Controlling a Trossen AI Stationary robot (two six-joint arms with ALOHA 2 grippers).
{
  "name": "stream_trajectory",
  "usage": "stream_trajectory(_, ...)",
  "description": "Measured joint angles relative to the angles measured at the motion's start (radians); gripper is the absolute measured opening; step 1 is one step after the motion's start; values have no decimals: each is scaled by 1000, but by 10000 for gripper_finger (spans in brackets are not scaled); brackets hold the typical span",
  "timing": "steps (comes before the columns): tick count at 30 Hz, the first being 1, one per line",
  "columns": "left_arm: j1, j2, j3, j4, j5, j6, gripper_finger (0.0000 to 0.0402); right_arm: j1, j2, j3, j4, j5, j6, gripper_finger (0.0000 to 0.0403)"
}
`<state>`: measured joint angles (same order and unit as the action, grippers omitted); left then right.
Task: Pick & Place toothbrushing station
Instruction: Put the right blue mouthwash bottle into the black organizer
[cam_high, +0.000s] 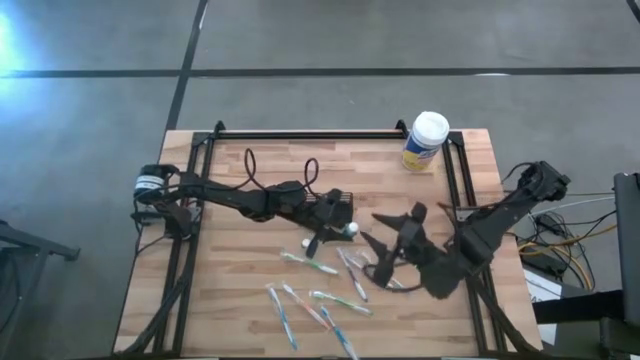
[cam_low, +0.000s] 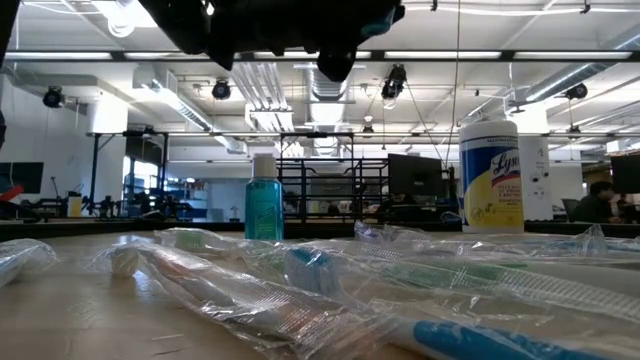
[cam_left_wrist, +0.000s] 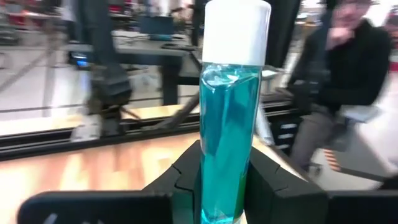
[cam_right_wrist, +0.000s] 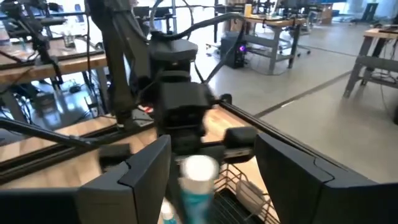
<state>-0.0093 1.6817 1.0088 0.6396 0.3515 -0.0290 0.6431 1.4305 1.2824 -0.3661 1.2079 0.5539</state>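
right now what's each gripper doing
left gripper: shut on the blue bottle, held upright.
right gripper: open, holding nothing, close to the bottle's white cap.

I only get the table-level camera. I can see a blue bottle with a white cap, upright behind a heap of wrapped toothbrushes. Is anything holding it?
Observer: No. The left gripper is shut on another bottle, with a finger against each side.
Operator: What about the other arm?
Observer: The right gripper is open. Its fingers stand wide apart on either side of the held bottle's white cap and don't touch it.
Operator: Is there anywhere to put the bottle?
Observer: A black wire holder shows close by the bottle in the right wrist view.
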Motion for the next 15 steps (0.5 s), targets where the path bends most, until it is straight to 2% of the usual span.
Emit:
stream_trajectory(4, -1, 0, 0, 0, -81, 25, 73, -11, 66, 32, -24, 0, -4, 233)
stream_trajectory(8, -5, -1, 0, 0, -91, 34, 73, -36, 88, 42, -61, 3, 19, 233)
stream_trajectory(15, -5, -1, 0, -31, -90, 69, 73, -36, 87, 26, -114, 153, 25, 244)
